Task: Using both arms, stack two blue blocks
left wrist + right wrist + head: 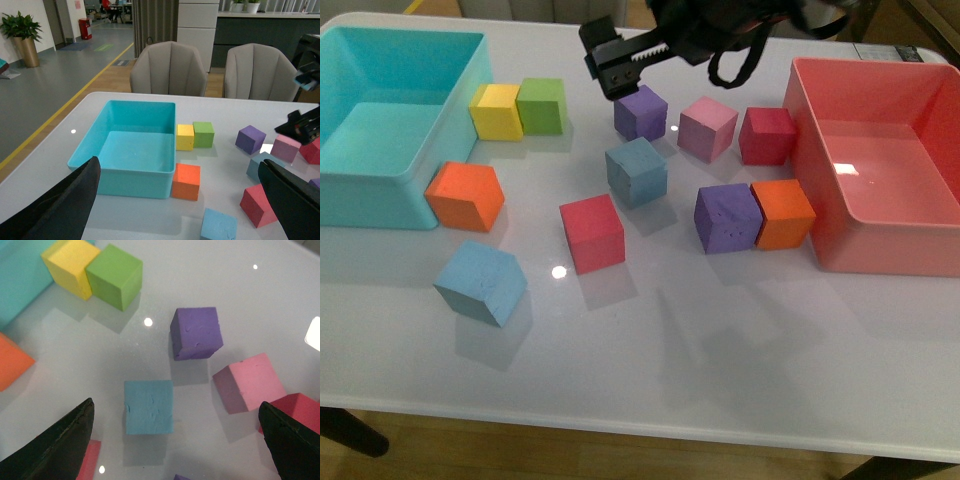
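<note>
Sky-blue blocks (pixel 636 171) (pixel 481 283); turquoise bin (pixel 370 200).

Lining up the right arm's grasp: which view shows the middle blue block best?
Right wrist view: the middle blue block shows whole and large, from above. The front view shows it whole but smaller. The left wrist view shows only part of it, behind that arm's fingers.

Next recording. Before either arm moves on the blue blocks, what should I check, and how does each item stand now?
1. right gripper open, empty: ok.
2. centre blue block between its fingers, right wrist view: ok, slightly off-centre.
3. That block free of neighbours: ok; purple block and red block stand apart.
4. left gripper open, empty: ok.
5. left gripper lined up on near blue block: not ok, apparently; block barely inside its view.
6. right gripper's height above the block: cannot tell.
</note>
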